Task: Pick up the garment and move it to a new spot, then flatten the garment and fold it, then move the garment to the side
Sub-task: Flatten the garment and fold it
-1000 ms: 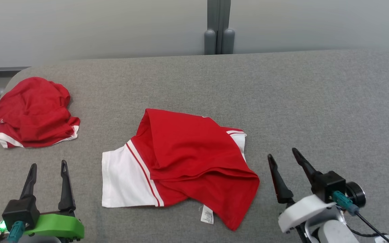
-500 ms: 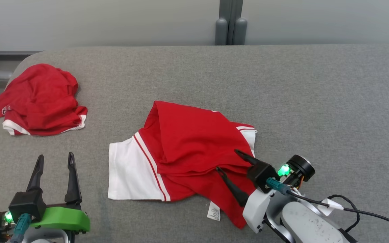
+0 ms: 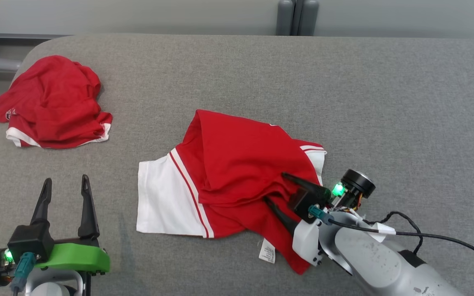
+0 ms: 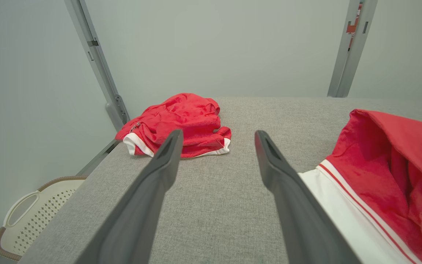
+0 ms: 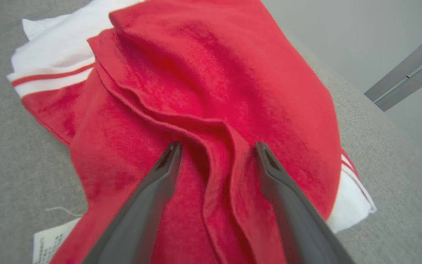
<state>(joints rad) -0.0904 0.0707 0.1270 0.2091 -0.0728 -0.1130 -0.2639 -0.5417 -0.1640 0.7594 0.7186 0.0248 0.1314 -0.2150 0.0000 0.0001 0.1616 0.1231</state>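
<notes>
Garment, red and white, lies crumpled mid-way across the grey table. The right gripper is on it, jaws spread wide astride a red fold, nothing pinched. Left gripper hangs open, well apart.

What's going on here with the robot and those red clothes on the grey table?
The robot looks about to grasp the red and white garment lying rumpled in the middle of the grey table. Its right hand is at the garment's near right part, fingers open either side of a raised fold, not yet closed. The left hand hangs open above bare table, holding nothing. A second red garment lies crumpled at the far left.
</notes>
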